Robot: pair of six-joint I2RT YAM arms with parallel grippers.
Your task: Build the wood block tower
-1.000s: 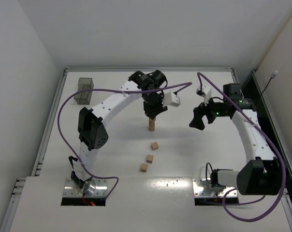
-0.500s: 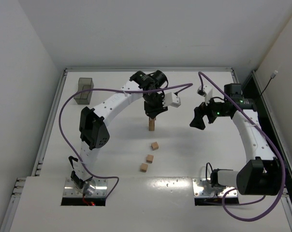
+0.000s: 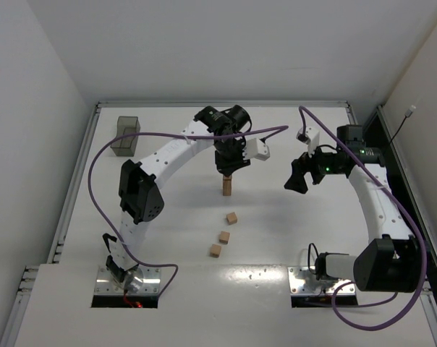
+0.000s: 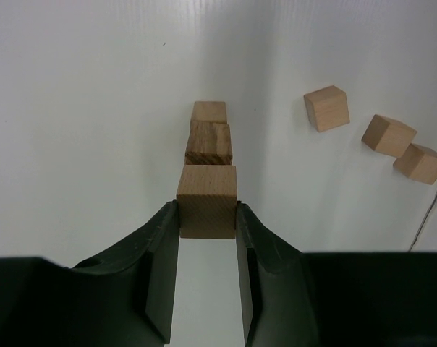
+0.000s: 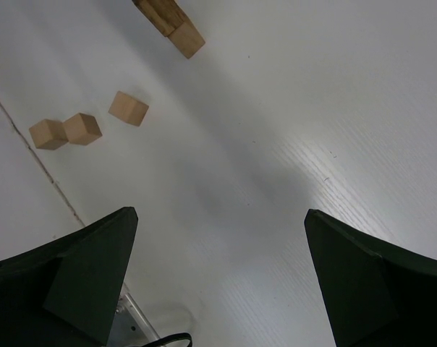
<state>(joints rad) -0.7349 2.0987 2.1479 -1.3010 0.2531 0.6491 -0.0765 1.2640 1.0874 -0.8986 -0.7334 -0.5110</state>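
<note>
Tray (image 3: pixel 124 136) of grey plastic sits at the far left corner of your tabletop (image 3: pixel 160 238). Your left hand (image 3: pixel 228 170) hangs over the tower (image 3: pixel 226 188) near the tabletop's middle. It is clenched on one wood block (image 4: pixel 207 201), pinched between both fingers (image 4: pixel 157 267) directly above the column's two stacked cubes. You cannot tell whether it touches them. Three loose wood blocks (image 3: pixel 223 237) lie in a slanted row just in front of the tower. Your right hand (image 3: pixel 297 177) hovers well to the right, released, its fingers spread wide.

tower (image 3: pixel 226 187) centre | loose blocks (image 3: pixel 223 237) in front of it | tray (image 3: pixel 124 139) far left
</note>
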